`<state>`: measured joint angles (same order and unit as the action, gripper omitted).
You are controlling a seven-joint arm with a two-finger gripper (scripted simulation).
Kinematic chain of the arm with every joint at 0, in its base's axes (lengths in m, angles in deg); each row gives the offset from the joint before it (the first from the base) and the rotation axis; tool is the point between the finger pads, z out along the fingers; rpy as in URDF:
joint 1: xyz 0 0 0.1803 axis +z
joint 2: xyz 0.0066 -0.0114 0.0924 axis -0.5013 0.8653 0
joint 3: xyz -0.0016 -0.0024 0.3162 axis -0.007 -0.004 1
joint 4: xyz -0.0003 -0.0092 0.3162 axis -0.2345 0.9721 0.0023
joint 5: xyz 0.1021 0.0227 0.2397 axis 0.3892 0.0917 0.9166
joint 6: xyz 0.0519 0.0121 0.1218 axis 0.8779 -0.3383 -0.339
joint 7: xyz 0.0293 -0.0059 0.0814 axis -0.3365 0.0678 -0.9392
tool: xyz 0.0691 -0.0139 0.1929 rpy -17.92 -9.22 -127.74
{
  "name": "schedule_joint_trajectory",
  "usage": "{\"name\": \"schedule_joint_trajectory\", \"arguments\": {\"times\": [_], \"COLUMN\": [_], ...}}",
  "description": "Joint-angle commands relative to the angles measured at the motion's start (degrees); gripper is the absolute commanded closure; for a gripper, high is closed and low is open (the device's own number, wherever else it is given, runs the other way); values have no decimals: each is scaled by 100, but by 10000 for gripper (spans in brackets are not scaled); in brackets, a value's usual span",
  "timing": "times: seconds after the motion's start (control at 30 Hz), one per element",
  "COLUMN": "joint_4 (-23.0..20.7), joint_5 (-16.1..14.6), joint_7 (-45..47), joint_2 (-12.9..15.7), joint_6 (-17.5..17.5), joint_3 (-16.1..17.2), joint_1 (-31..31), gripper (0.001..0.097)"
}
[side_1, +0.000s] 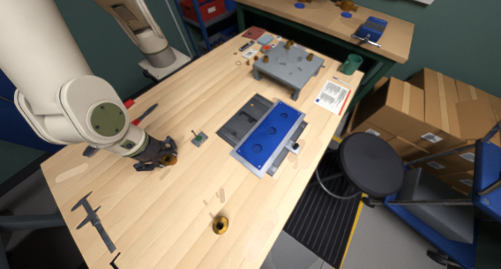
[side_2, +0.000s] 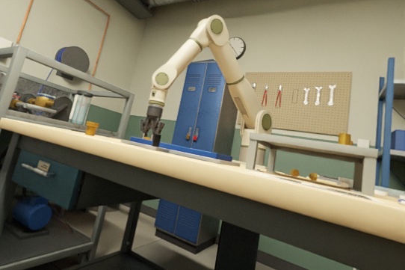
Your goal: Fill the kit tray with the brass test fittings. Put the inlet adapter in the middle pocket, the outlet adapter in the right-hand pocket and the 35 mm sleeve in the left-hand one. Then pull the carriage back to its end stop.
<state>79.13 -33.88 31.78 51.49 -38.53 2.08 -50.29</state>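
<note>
On the left of the wooden bench my gripper (side_1: 164,159) is down at the surface, and I hold a brass fitting (side_1: 167,159) between its fingers. The blue kit tray (side_1: 270,136) lies mid-bench on a grey carriage, with three round pockets in a row, all empty. Another brass fitting (side_1: 220,225) stands alone near the bench's front edge. More brass fittings (side_1: 289,44) sit on and beside a grey raised stand (side_1: 287,67) at the far end. From the second side camera the gripper (side_2: 152,130) stands upright at bench level, and its fitting is hidden behind the fingers.
A black stool (side_1: 371,164) stands off the bench's right edge beside stacked cardboard boxes (side_1: 434,114). A small green-buttoned switch box (side_1: 199,139) sits between gripper and tray. Calipers (side_1: 94,220) lie at the front left corner. A green mug (side_1: 351,64) and a paper sheet (side_1: 333,96) occupy the far right.
</note>
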Motion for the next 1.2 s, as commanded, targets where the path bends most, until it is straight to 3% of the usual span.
{"name": "schedule_joint_trajectory", "arguments": {"times": [0.0, 1.17], "joint_4": [-1, -36], "joint_5": [0, -65], "joint_7": [0, -56], "joint_2": [3, -182], "joint_6": [6, -221], "joint_3": [0, -104], "joint_1": [0, 59], "gripper": [901, 901]}}
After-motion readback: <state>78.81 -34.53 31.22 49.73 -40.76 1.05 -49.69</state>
